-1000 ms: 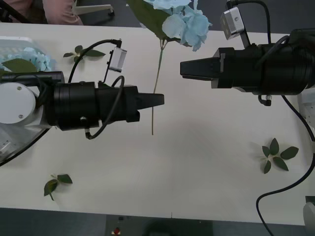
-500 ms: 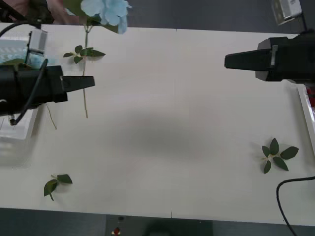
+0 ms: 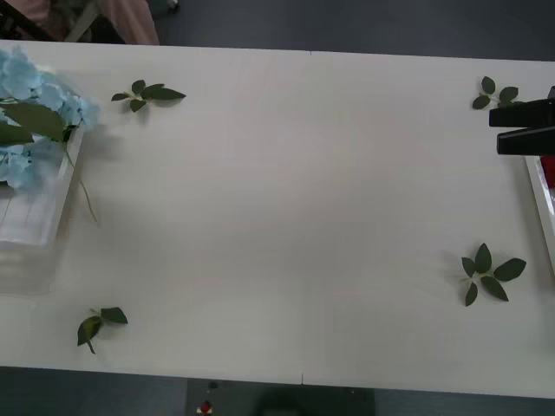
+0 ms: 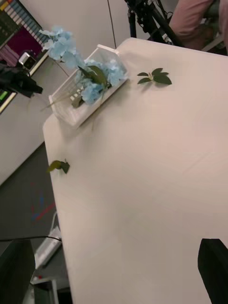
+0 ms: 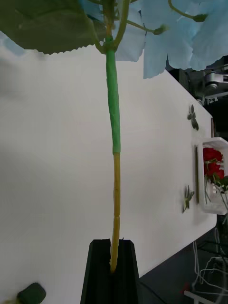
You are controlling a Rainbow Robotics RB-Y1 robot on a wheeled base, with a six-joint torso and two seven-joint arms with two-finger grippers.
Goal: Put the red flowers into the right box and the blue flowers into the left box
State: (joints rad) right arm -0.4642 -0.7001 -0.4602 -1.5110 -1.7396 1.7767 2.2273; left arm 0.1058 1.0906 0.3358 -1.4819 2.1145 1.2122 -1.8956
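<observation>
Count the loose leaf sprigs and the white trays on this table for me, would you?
Loose leaf sprigs: 4
White trays, the left box and the right box: 2
Total: 6

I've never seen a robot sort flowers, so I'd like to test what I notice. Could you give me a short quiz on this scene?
1. True or false: the left end effector is shut on the stem of a blue flower.
2. The red flowers lie in: A) a glass vase; B) the right box.
3. Fill in: the right end effector, near the right edge of the table, has its fingers ___.
Key: 1 true; 2 B; 3 open.
</observation>
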